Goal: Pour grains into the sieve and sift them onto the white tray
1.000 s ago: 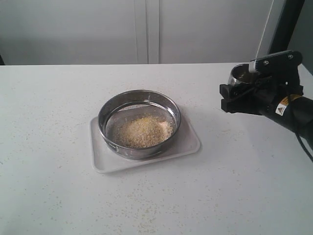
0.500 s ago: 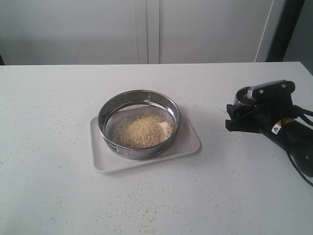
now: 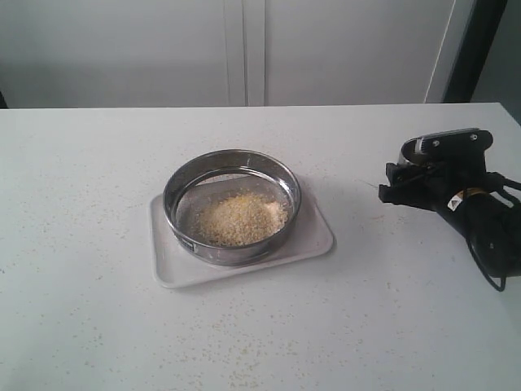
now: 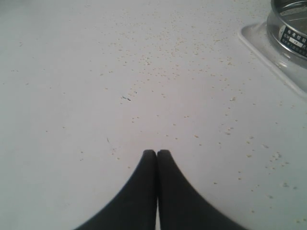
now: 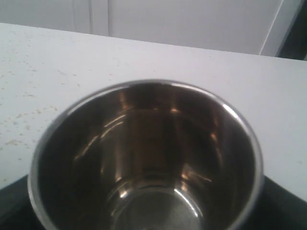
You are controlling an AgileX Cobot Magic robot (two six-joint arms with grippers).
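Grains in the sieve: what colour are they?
Golden-yellow grains mixed with paler beige ones; clearest in the exterior view.

My right arm [image 3: 480, 224] is black, with a grey plate [image 3: 446, 141] on top, a small yellow-white label [image 3: 458, 201] and thin black cables [image 3: 501, 185]. My left fingers [image 4: 139, 196] are black and smooth, curving to narrow rounded tips.

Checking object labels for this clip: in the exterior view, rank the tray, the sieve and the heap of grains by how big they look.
1. The white tray: largest; its corners show beyond the sieve.
2. The sieve: stands on the tray and is only slightly narrower.
3. The heap of grains: smallest; it covers part of the mesh.
All sit together, so camera nearness hardly matters.
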